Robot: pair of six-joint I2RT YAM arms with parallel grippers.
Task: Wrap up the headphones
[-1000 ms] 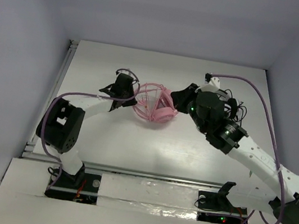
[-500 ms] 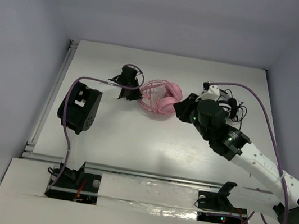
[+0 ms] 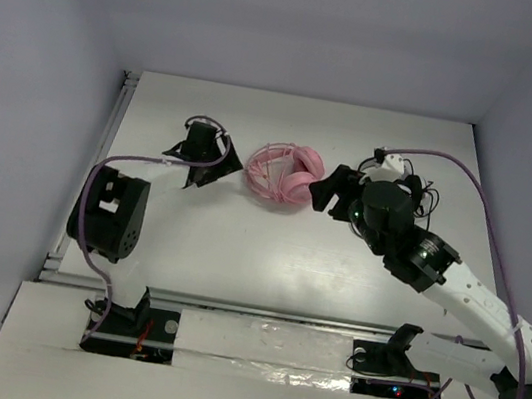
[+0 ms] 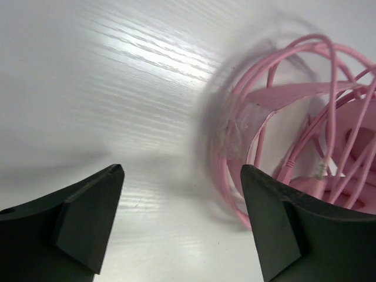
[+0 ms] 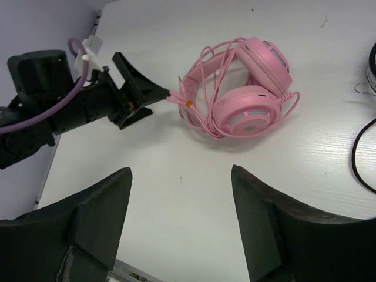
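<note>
The pink headphones lie on the white table with the thin pink cable looped round the headband and ear cups. In the left wrist view they show blurred at the right. My left gripper is open just left of them, nothing between its fingers. In the right wrist view the cable's plug end lies right at one fingertip of the left gripper. My right gripper hovers open just right of the headphones, only bare table between its fingers.
Black-and-white headphones with a thin black cable lie behind my right arm. The table's raised left edge runs close to the left arm. White walls enclose the back and sides.
Both grippers have opened, and the left one let go of the headphones. The left gripper pulled back to the left, the right one drew slightly away to the right. The headphones now rest on the table.
</note>
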